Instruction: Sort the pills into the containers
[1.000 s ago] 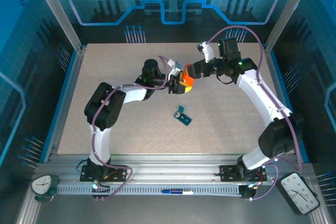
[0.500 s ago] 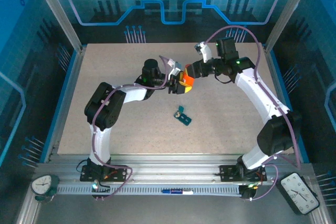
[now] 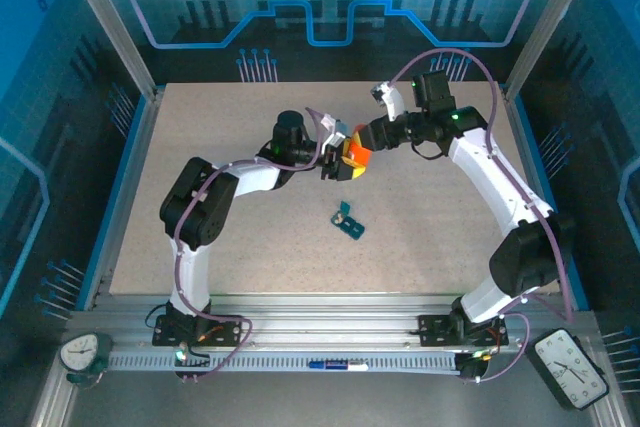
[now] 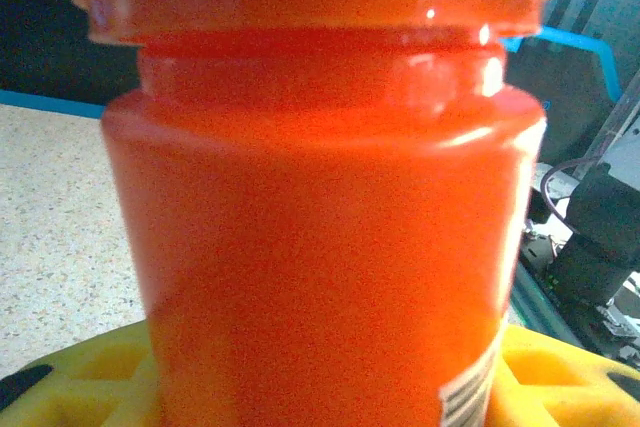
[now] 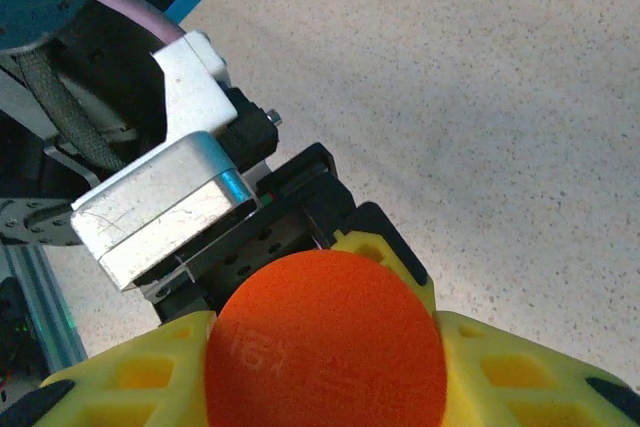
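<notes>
An orange pill bottle hangs above the middle of the table between both arms. My left gripper is shut on its body; in the left wrist view the bottle rises between my yellow fingers, its neck and cap on top. My right gripper comes from the right and is shut on the round orange cap, with yellow fingers pressed against both sides. The dark-teal pill box, the containers, lies on the table nearer the arm bases, away from both grippers. The pills are hidden.
The speckled beige table is ringed by a blue rim and aluminium frame posts. The left arm's metal wrist block sits close behind the cap in the right wrist view.
The right gripper's fingers have closed onto the bottle's cap. Both arms and the bottle have barely shifted; the pill box has not moved.
</notes>
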`<state>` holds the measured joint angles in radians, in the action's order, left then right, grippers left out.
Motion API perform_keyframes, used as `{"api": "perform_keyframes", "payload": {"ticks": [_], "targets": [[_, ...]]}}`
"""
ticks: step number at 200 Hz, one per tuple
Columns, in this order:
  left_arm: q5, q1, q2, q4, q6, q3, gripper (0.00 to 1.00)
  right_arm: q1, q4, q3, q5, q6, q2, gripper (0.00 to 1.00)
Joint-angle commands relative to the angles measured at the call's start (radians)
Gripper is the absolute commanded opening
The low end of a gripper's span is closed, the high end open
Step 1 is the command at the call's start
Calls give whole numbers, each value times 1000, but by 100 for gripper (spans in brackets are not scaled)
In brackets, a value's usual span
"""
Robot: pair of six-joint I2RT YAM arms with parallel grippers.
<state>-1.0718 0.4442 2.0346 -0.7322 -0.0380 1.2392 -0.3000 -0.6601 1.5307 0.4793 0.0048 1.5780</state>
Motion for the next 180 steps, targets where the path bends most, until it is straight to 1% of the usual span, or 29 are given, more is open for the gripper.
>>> {"api": "perform_keyframes", "payload": {"ticks": [1, 50, 100, 129, 148, 155, 165, 180], "targets": [[9, -6, -36, 166, -147, 19, 0, 13, -25, 71, 9, -53, -19, 26], [3, -6, -44, 175, -155, 24, 0, 12, -51, 73, 8, -92, -16, 24], [-8, -6, -47, 232, -182, 44, 0, 7, -57, 59, -17, -116, -25, 22], [-14, -6, -49, 272, -198, 60, 0, -13, -58, 41, -46, -140, -31, 21], [-15, -6, -53, 273, -201, 62, 0, -13, -74, 42, -52, -113, -13, 21], [-12, -6, -55, 275, -201, 64, 0, -14, -82, 46, -59, -96, -3, 19], [-7, -5, -60, 275, -207, 62, 0, -14, -82, 43, -68, -40, 9, 16], [17, -1, -71, 274, -225, 52, 0, -15, -74, 27, -66, 56, 20, 17]]}}
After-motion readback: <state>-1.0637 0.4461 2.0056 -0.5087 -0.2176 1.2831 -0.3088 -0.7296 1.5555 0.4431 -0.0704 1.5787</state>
